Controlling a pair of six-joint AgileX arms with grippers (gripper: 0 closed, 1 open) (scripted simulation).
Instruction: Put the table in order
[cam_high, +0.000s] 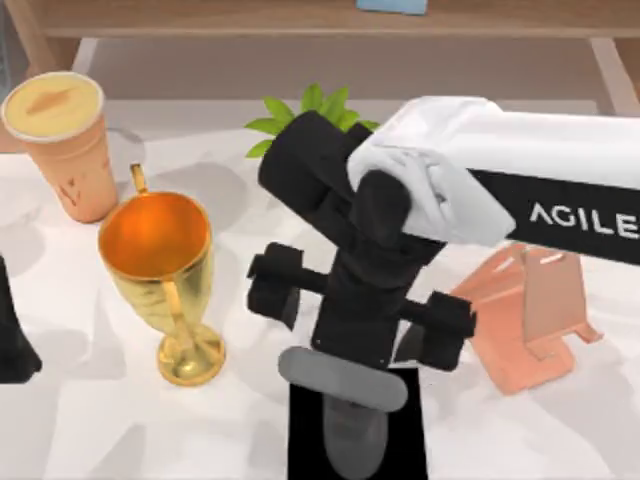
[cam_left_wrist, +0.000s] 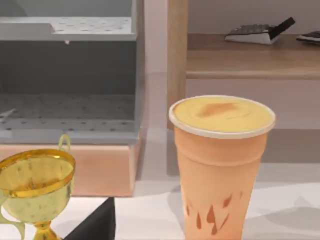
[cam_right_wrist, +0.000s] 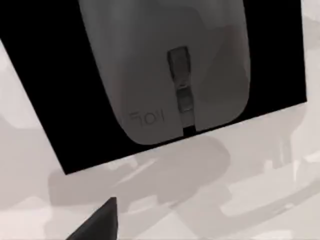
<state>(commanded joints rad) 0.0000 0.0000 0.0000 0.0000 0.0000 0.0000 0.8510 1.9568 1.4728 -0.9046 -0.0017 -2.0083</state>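
Fingers (cam_right_wrist: 102, 220) of the right gripper (cam_high: 360, 300), spread wide and empty over the table's (cam_high: 80, 420) near middle, should lift away from the mouse (cam_high: 345, 400) on its mat (cam_high: 305, 440), clear of the goblet (cam_high: 160, 260) on the left; the left arm (cam_high: 12, 345) is parked at the left.

The table (cam_high: 90, 420) is a wide, flat white top with a smooth matte finish, crossed by soft grey shadows. It runs level under everything in sight, from the near edge of the top view back towards the far side, where its pale surface ends.
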